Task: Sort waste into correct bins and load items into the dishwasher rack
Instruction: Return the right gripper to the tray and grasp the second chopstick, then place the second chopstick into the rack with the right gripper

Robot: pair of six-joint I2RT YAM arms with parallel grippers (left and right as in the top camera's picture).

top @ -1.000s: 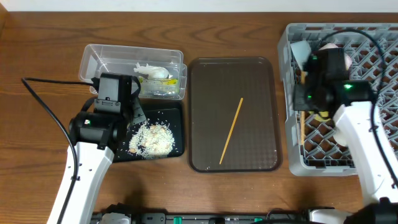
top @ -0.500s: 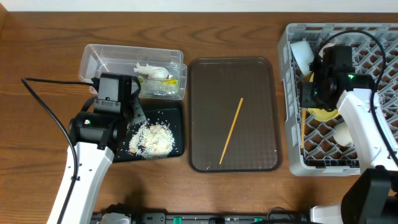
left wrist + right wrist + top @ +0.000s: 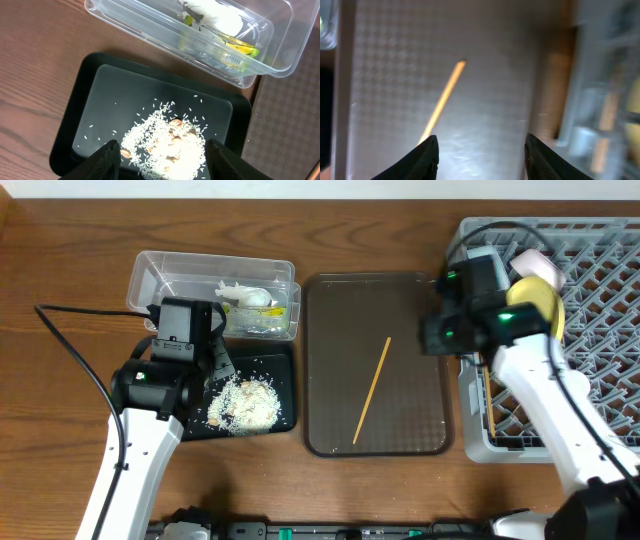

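Left gripper (image 3: 162,162): fingers spread wide, empty, hovering over loose rice clump (image 3: 167,147) in matte black tray (image 3: 85,105). Clear tub (image 3: 150,37) just beyond, crumpled wrapper scraps (image 3: 215,17) inside. Right gripper (image 3: 480,160): spread, empty, above textured brown tray (image 3: 495,75). Thin chopstick (image 3: 442,100) lies diagonal there, open room around. Grey lattice rack (image 3: 600,300) to right.

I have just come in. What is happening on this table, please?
The right robot arm is loading tableware into the rack while the left stays still. The right claw is open and empty above the brown tray, near one chopstick lying there. The left claw hangs open over the rice in the black tray. Wrappers lie in the clear tub, and a yellow plate is in the rack.
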